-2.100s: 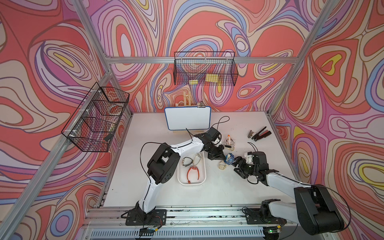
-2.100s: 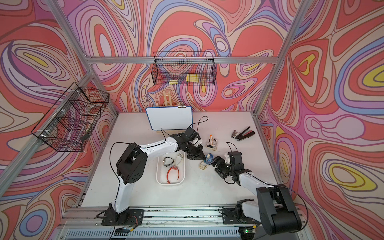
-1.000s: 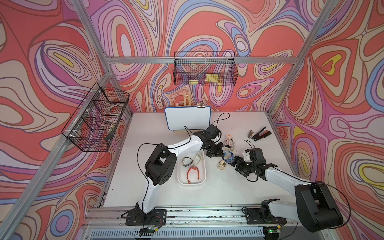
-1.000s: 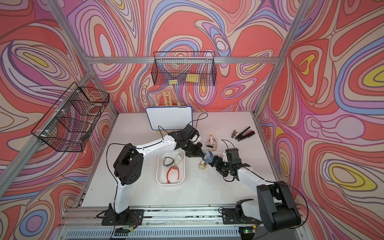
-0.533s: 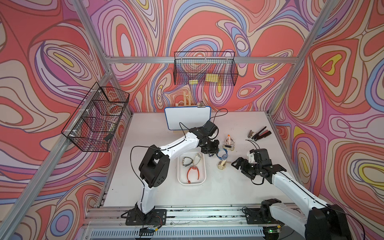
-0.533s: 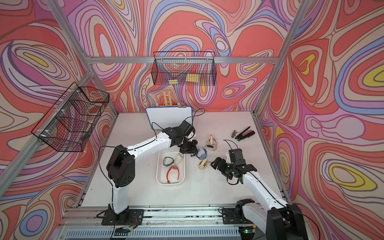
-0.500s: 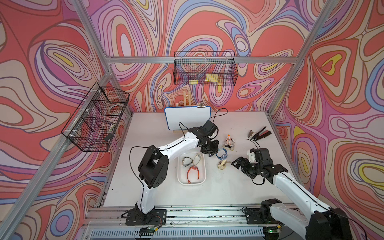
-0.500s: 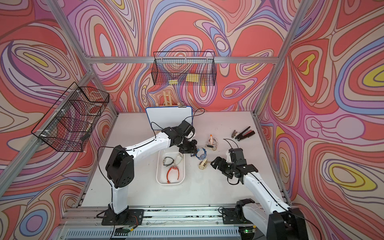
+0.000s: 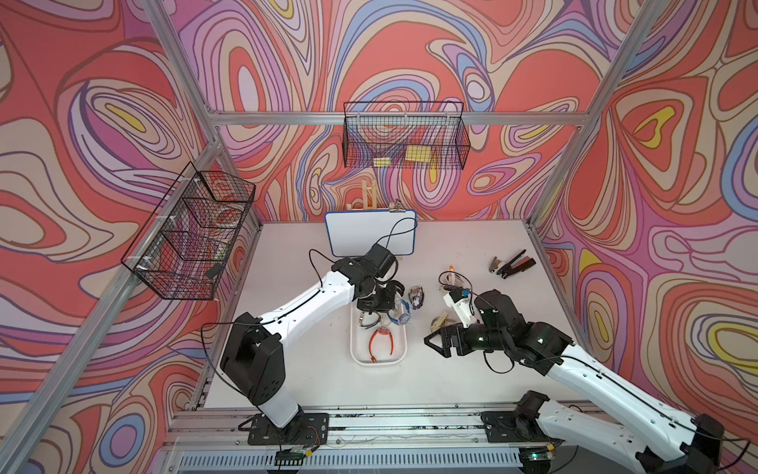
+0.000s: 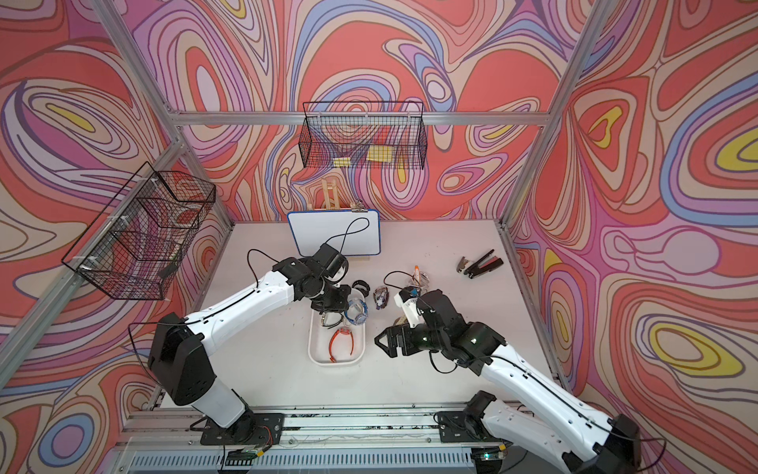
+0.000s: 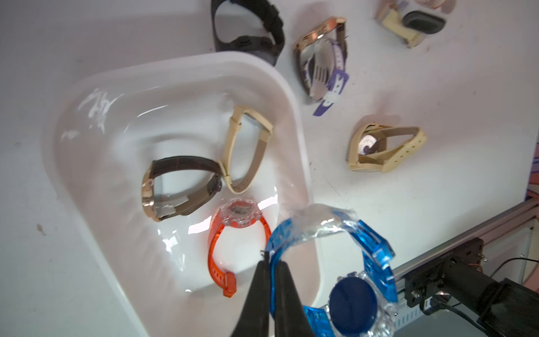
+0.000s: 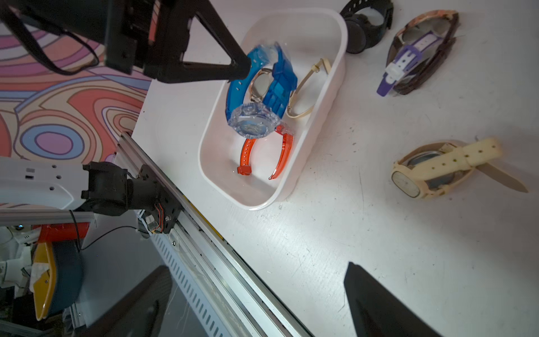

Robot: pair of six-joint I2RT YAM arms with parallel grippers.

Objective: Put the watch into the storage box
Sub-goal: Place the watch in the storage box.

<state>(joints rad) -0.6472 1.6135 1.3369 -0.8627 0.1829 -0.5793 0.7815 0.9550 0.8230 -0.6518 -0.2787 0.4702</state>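
**Inspector:** State of the left pincer (image 11: 270,264)?

**Assessor:** Clamped tight on the strap of the blue watch (image 11: 351,297). The watch hangs in the air at the edge of the storage box (image 11: 175,59) and is not set down.

**Inspector:** And the right pincer (image 9: 437,342)?

**Assessor:** Jaws spread wide, holding nothing. It sits above the worktop (image 9: 328,381), near the box and not touching it.

**Inspector:** Handling?

**Assessor:** Judged light. It is hard, glossy plastic, so likely slippery. The strap loop should flex, and the clear case looks prone to scuffs. The strap is the sound place to hold. An orange watch (image 11: 233,221) lies in the box close by, so a low release is advised.
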